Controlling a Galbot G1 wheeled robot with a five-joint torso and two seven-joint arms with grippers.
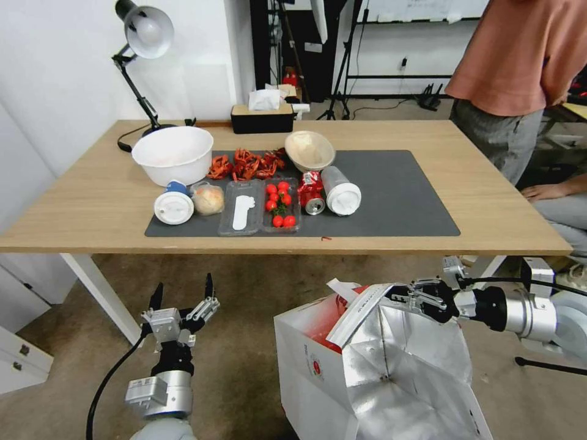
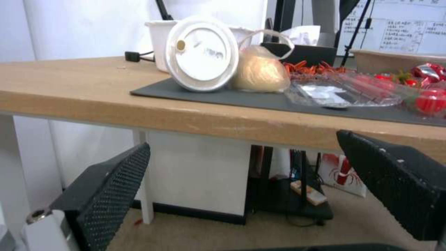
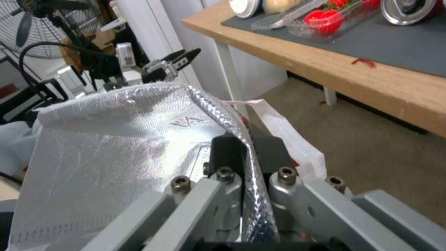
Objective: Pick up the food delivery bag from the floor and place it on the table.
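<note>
The food delivery bag [image 1: 318, 360], white with red panels and silver foil lining, stands open below the table's near edge, and its base runs off the bottom of the head view. My right gripper [image 1: 408, 298] is shut on the bag's foil rim [image 3: 116, 146]; in the right wrist view the fingers [image 3: 225, 153] pinch the folded edge beside a white strap handle [image 3: 288, 132]. My left gripper [image 1: 181, 298] hangs open over the carpet floor [image 1: 244, 342], left of the bag and apart from it. The light-wood table [image 1: 92, 201] carries a dark grey mat [image 1: 397, 195].
The mat holds a white bowl [image 1: 173, 153], lidded cups [image 1: 173, 206], a tomato tray [image 1: 280, 205], a can [image 1: 313, 198] and another bowl [image 1: 309, 150]. A lamp [image 1: 143, 30] and tissue box [image 1: 262, 116] stand behind. A person [image 1: 507, 73] stands at the table's right. A white table leg [image 1: 101, 293] slants beside my left gripper.
</note>
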